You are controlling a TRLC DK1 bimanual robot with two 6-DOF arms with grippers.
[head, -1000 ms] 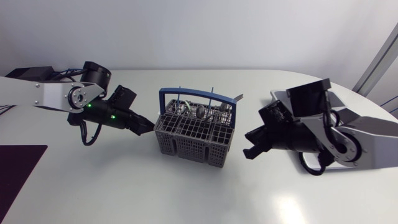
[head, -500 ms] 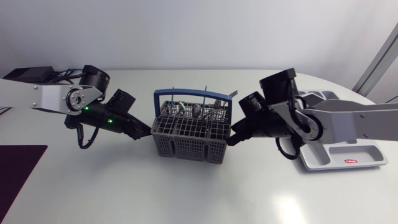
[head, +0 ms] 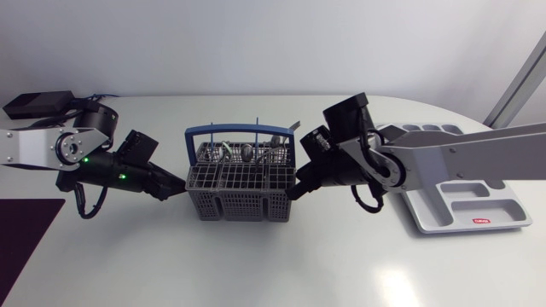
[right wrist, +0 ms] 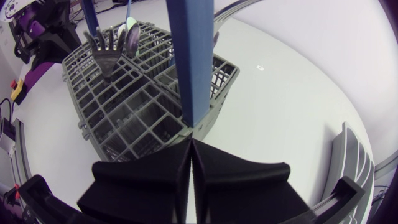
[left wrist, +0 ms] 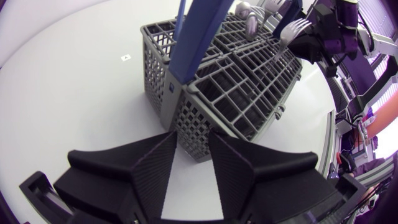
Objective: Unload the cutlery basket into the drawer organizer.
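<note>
Black left gripper (head: 181,185) sits at the left end of the cutlery basket (head: 241,181), fingers slightly parted with a slit of table showing between them. In the left wrist view the tips (left wrist: 193,140) are right at the basket's (left wrist: 217,87) lower end wall, so it is not clamped on anything. The basket is mid-table (head: 256,264) and upright: grey plastic grid, lattice walls, and a blue hoop handle (head: 239,130) arching lengthwise. A fork (right wrist: 106,53) and a spoon (right wrist: 132,31) stand heads-up in the far compartments, with more cutlery there that is too small to sort. The right gripper (head: 293,192) is at the basket's right end. In the right wrist view its fingers (right wrist: 191,146) are pressed flat together with nothing between them, tips just under the handle's foot. A light grey drawer organizer (head: 461,198) lies well to the right, partly under the right arm.
</note>
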